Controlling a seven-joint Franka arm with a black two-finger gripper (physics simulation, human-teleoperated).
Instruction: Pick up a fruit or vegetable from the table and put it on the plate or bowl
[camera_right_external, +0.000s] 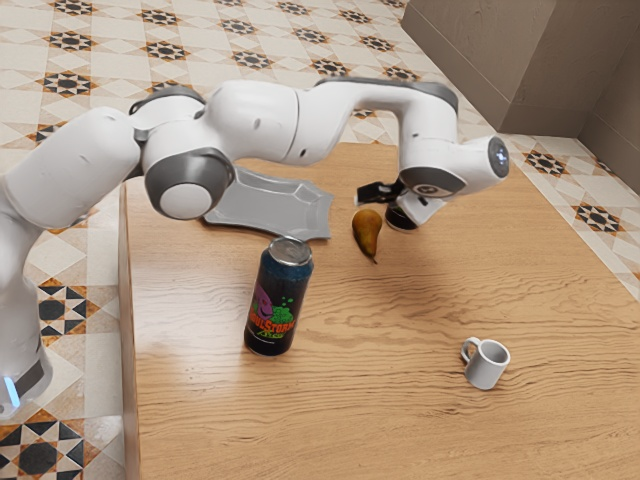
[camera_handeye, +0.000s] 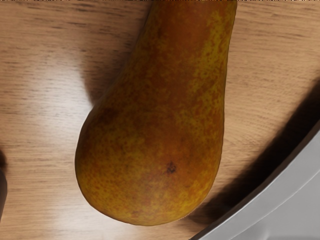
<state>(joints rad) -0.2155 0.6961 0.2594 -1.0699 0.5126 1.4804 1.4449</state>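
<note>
A brown-yellow pear (camera_right_external: 367, 233) lies on the wooden table just to the exterior view's right of the grey plate (camera_right_external: 270, 203), narrow end toward the front. My gripper (camera_right_external: 386, 204) hovers close over the pear's wide end, and its black fingers stand well apart, so it is open. In the wrist view the pear (camera_handeye: 160, 125) is right under my hand, resting on the wood. The plate's rim (camera_handeye: 280, 210) curves past beside the pear. A dark finger edge (camera_handeye: 1, 192) shows on the side of the pear away from the plate.
A dark drink can (camera_right_external: 280, 297) stands upright in front of the plate. A small white mug (camera_right_external: 486, 362) sits near the front at the exterior view's right. The table's edge (camera_right_external: 128, 330) runs along the exterior view's left.
</note>
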